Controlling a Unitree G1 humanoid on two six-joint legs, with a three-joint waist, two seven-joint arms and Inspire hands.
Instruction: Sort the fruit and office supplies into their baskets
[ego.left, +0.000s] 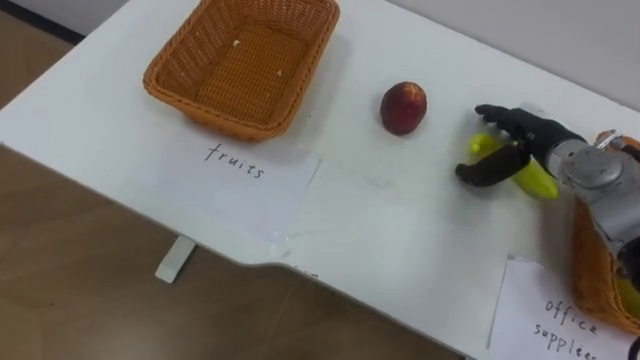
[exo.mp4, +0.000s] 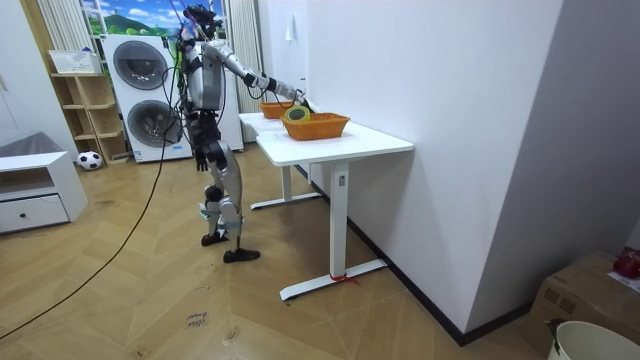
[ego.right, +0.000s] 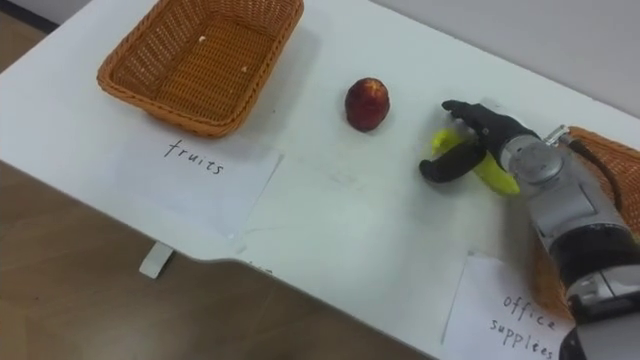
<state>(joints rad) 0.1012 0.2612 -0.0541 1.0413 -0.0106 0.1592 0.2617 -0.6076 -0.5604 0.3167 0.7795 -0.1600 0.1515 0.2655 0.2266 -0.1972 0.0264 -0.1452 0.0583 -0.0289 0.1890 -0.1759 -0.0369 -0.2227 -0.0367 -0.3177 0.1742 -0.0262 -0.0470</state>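
Reaching for banana with right hand, thumb and fingers open round it, low on white surface just beside right-edge wicker basket. Noting apple loose near hand, not touching; fruit basket well apart at left, paper label in front. Standing at surface, left hand hanging by hip.

Orange woven basket, red fruit, yellow banana, white table
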